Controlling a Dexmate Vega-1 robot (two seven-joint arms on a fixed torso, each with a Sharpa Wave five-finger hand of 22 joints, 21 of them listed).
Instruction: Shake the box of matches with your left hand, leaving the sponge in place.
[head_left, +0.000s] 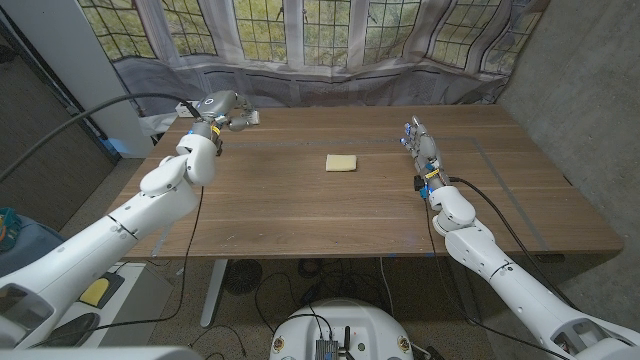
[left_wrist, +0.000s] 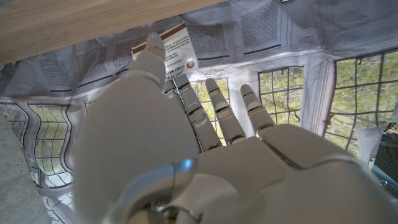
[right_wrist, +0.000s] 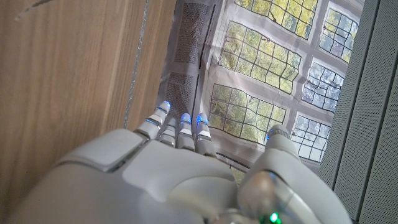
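Two hands showing in the head view, and I'm using the sponge (head_left: 341, 163) as my landmark; it's lying flat on the table (head_left: 300, 215), pale yellow, nothing touching it.

I'm holding the left hand (head_left: 222, 108) raised at the far-left table corner, well apart from the sponge, out to its left and further back. It's gripping the matchbox (head_left: 247, 117), which is sticking out of the fingers on the side toward the sponge. In the left wrist view the matchbox (left_wrist: 177, 53) is showing as a white label with printed text and a brown edge, pinched between the thumb and the fingers (left_wrist: 217, 106); the remaining fingers are reaching out straight past it. Matchbox is off the table as far as I can tell.

I'm keeping nothing in the right hand (head_left: 421, 150); it's raised above the table, to the right of the sponge and near it but apart. In the right wrist view the fingers (right_wrist: 181, 132) are lying straight and close together, thumb set apart, nothing between them.
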